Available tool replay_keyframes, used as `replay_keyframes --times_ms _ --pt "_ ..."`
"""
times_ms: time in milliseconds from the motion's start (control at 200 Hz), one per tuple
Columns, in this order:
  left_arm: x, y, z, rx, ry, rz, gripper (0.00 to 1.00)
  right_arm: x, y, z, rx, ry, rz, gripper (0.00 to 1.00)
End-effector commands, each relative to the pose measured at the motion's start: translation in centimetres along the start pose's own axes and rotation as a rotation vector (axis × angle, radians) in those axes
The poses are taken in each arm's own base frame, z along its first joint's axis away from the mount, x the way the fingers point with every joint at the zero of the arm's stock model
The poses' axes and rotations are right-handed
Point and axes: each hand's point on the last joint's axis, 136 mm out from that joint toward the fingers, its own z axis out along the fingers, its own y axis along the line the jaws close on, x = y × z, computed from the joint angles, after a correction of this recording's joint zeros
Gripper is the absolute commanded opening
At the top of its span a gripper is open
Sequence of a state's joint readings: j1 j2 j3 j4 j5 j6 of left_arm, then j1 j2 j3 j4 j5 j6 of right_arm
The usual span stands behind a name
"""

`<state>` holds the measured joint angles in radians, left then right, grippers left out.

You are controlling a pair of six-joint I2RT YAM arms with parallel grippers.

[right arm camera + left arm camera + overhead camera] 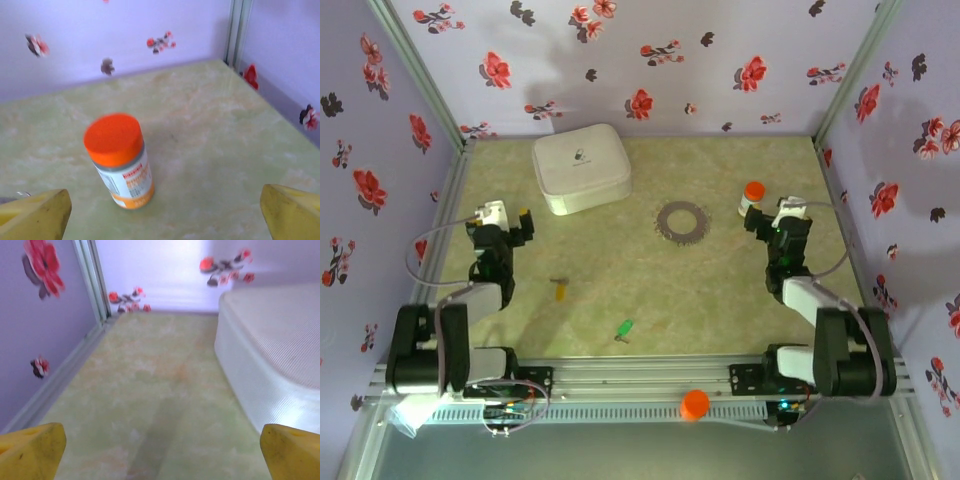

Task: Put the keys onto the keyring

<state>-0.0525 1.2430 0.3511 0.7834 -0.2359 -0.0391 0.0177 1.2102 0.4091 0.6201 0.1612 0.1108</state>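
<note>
Nothing's been picked up yet, from the look of it. The left gripper [503, 218] is spread wide with nothing between its yellow fingertips [30, 450]. It's aimed at the back wall, with the white rounded square box [580, 167] just off to its right. The right gripper [778, 222] is splayed open and empty too. It's pointed at the small orange-capped bottle [120, 160], which is stood upright just ahead of it and isn't touched.

All the task stuff is laid flat on the pale green marbled tabletop [720, 300]. The large flat grey toothed metal keyring [680, 221] is found mid-table, between the box and the bottle, a bit nearer the right arm. The tiny key with the yellow-orange head [559, 291] is set down near the left arm, on its inner side. The tiny key with the bright green head [624, 328] is placed closer to the near edge, roughly central. Both keys are kept well apart from the ring and from each other.

The layout is probably meant to split the work: the ring could be steadied by the right arm while the keys get fetched by the left. The box and bottle are likely just clutter to be ignored. The task can be reckoned at its very start. Since the keys are so small and flat, a low, careful pinch will be needed, or they'll just get pushed around.
</note>
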Motion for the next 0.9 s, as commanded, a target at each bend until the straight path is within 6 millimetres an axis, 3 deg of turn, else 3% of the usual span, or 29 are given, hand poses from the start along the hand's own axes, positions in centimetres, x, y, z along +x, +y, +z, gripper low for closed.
replay_keyframes --times_ms 0,175,410,675,895 --pt "-1.4 -0.3 -1.4 0.009 -0.004 -0.027 0.99 -0.1 0.5 -1.3 -0.013 0.068 0.056 0.96" --pt "-3.5 -2.7 -4.1 0.122 0.037 -0.081 0.98 -0.7 2.7 -4.1 -0.073 0.147 0.148 0.92" --pt "-4.3 -8.3 -8.5 0.299 0.136 -0.126 0.97 1.4 6.3 -6.5 -0.146 0.376 0.292 0.85" --pt "-1.4 -13.7 -12.4 0.402 0.33 -0.153 0.95 6.5 13.1 -9.4 -0.311 0.719 0.121 0.83" --pt "1.8 -16.5 -14.2 0.434 0.464 -0.139 0.95 10.2 16.2 -11.9 -0.375 0.886 0.008 0.79"
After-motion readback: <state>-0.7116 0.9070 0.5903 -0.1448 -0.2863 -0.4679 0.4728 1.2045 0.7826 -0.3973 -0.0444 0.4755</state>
